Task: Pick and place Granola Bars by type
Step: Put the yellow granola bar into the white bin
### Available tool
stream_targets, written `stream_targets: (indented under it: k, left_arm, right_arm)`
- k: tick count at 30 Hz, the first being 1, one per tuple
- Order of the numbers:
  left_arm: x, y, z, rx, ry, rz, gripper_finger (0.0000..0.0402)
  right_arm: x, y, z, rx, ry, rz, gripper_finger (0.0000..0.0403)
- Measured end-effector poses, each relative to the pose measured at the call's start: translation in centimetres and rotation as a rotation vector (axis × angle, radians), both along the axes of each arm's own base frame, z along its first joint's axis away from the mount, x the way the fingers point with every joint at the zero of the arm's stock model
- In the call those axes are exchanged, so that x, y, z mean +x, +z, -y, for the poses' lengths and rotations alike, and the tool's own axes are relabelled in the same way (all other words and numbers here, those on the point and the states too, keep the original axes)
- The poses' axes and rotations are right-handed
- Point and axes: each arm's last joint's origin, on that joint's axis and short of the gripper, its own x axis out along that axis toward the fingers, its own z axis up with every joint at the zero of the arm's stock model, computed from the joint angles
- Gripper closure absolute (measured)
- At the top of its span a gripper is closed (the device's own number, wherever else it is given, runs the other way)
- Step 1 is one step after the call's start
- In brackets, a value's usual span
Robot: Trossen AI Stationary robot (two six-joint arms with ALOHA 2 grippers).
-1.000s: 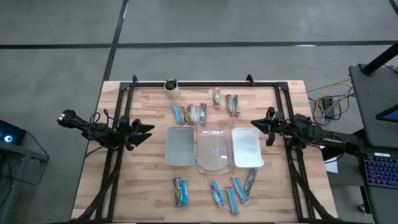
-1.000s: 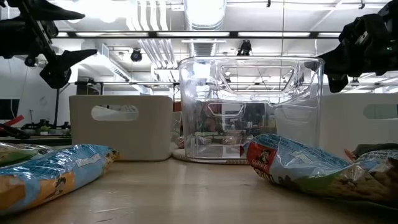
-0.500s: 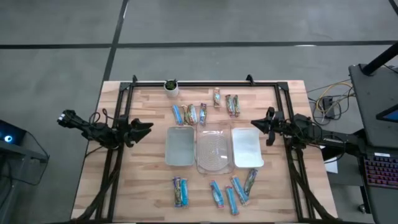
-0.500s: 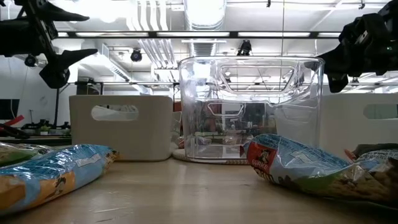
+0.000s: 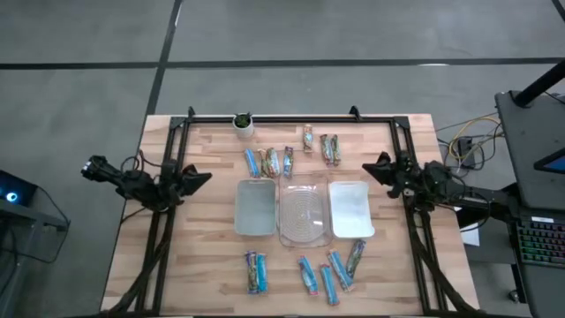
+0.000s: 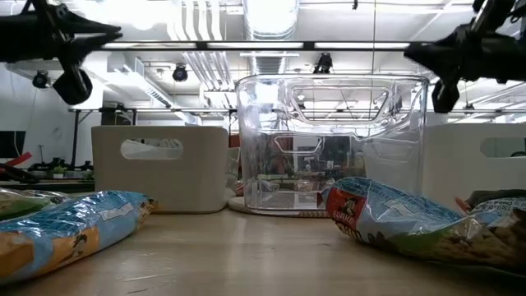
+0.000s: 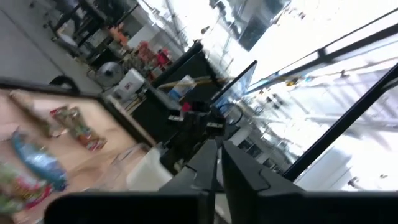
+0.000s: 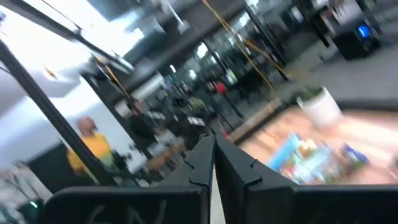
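High view shows no sorting done: all three trays (image 5: 256, 210) sit empty mid-tabletop (image 5: 203, 256), with granola bars (image 5: 289, 160) scattered behind and before them. Left pincer (image 5: 201, 177) and right pincer (image 5: 372, 166) hover closed and empty at the sides. Wrapper types are hard to distinguish from above.

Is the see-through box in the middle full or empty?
Empty. The clear box shows only its bare ribbed bottom from above, and the granola bars all lie outside on the table.
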Motion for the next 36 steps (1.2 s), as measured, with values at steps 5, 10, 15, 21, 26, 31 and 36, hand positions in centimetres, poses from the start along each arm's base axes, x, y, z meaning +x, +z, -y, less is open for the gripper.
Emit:
stream_targets:
  k: [5, 10, 15, 21, 26, 31, 36]
  left_arm:
    - [-0.8, 2.5, -0.4, 0.027, 0.032, 0.060, 0.0401]
    - [-1.5, 6.5, -0.7, 0.116, 0.075, 0.088, 0.0401]
    - [-1.8, 10.5, -0.8, 0.230, 0.109, 0.049, 0.0401]
    - [-1.4, 14.8, -0.6, 0.339, 0.094, -0.025, 0.0401]
    - [-0.4, 17.6, -0.1, 0.413, 0.095, -0.097, 0.0402]
    - [0.8, 19.7, 0.4, 0.440, 0.093, -0.129, 0.0402]
    - [1.9, 20.8, 0.9, 0.476, 0.092, -0.167, 0.0402]
  right_arm:
    - [-0.6, 1.6, 0.1, -0.012, -0.057, 0.178, 0.0394]
    - [-1.3, 4.6, -0.1, -0.014, -0.066, 0.217, 0.0394]
    - [-1.9, 8.6, -0.2, -0.048, -0.084, 0.101, 0.0394]
    - [-2.2, 13.3, -0.2, -0.112, -0.102, -0.059, 0.0394]
    - [-1.6, 16.5, -0.1, -0.147, -0.102, -0.154, 0.0394]
    - [-0.2, 18.9, 0.1, -0.172, -0.096, -0.225, 0.0394]
    - [1.7, 20.3, 0.5, -0.168, -0.088, -0.321, 0.0394]
